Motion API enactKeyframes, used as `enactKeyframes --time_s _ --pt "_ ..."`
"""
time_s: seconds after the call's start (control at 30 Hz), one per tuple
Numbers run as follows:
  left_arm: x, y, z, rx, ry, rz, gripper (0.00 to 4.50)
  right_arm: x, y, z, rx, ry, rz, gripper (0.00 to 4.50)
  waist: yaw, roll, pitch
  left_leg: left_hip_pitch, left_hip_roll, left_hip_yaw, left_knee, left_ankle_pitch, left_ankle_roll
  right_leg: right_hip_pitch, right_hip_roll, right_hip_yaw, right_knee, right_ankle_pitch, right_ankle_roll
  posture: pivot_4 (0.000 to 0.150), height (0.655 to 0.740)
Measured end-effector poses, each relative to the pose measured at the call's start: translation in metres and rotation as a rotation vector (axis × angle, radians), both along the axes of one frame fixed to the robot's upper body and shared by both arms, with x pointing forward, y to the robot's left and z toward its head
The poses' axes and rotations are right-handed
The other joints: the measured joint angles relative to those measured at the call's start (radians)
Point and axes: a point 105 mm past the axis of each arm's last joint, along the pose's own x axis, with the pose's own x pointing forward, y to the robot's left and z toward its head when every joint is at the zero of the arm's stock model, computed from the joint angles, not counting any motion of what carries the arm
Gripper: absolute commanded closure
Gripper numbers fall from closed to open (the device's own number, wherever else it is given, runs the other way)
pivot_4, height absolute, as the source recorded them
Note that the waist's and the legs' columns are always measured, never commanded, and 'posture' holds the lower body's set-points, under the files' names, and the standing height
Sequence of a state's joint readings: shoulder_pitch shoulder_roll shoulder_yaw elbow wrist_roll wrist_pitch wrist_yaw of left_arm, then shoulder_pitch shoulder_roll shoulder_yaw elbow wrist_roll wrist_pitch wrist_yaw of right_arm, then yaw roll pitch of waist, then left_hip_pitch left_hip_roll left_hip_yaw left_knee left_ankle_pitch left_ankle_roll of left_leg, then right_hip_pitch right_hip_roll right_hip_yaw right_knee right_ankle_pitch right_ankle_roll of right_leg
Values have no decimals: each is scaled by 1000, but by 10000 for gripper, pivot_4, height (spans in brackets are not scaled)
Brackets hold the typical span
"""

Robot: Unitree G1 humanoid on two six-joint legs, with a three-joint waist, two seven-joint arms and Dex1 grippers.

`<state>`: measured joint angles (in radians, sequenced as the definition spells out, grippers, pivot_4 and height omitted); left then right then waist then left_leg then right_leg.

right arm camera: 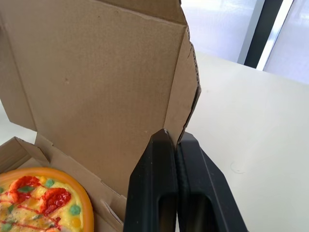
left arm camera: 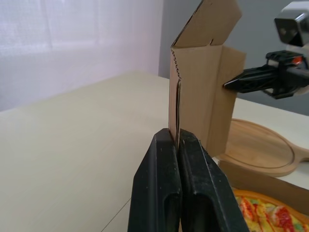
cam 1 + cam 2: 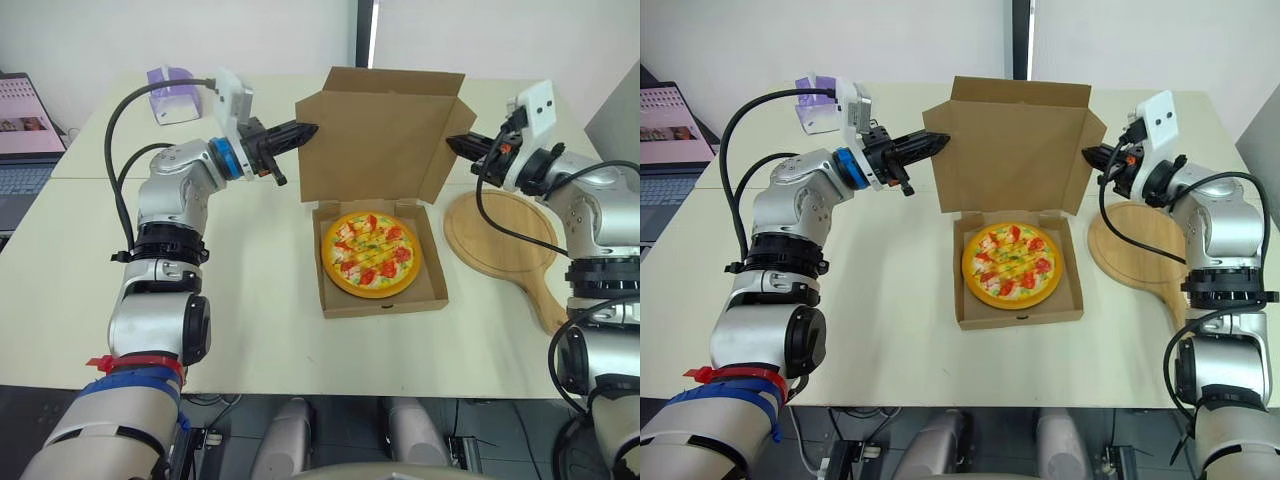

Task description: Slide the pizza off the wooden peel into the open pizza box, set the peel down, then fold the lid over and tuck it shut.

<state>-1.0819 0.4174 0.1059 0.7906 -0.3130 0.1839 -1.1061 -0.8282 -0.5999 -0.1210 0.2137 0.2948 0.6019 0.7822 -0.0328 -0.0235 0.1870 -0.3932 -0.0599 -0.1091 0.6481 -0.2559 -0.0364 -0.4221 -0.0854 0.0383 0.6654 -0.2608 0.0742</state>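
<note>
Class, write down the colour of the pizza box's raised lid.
The lid is plain brown cardboard, seen best in the right wrist view.

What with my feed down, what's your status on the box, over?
Left gripper and right gripper shut, tips at the lid flaps. Pizza boxed, peel down. Lid upright, nothing blocking.

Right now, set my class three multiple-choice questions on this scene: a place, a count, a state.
1. Where is the pizza relative to the box? A beside it; B inside it; C under it.
2. How many grippers pinch the lid? A none; B one; C two.
3. The lid is: A upright; B folded shut; C torn off.
Answers: B, the box walls surround it; C, the left gripper and the right gripper each hold a side flap; A, it rises behind the pizza.
</note>
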Motion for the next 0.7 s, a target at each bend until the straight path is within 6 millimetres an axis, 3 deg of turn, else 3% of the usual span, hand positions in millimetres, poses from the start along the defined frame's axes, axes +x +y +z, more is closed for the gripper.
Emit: enactKeyframes --time_s 0.13,0.33,0.5,0.7 --pt "9 -10 -4 36 0 33 45000 -6 -5 -1 -31 -9 -46 44772 1 0 0 -2 0 0 1 0 0 0 0 0 0 0 0 1500 7400" --pt "16 -26 8 50 -27 66 45000 -26 -8 6 -77 -86 -136 44772 -1 0 0 -4 0 -1 2 0 0 -2 0 0 0 0 1 1500 7400" --pt "5 -35 16 5 0 86 45000 -36 -9 4 -70 -120 -215 44772 -6 0 0 -4 1 -2 3 0 1 -4 0 1 4 0 1 1500 7400" --pt "-18 -37 5 -102 89 142 45000 -44 -7 -3 -14 -104 -274 44772 -5 0 0 -4 2 -5 13 -3 4 -4 -1 2 14 0 1 1500 7400"
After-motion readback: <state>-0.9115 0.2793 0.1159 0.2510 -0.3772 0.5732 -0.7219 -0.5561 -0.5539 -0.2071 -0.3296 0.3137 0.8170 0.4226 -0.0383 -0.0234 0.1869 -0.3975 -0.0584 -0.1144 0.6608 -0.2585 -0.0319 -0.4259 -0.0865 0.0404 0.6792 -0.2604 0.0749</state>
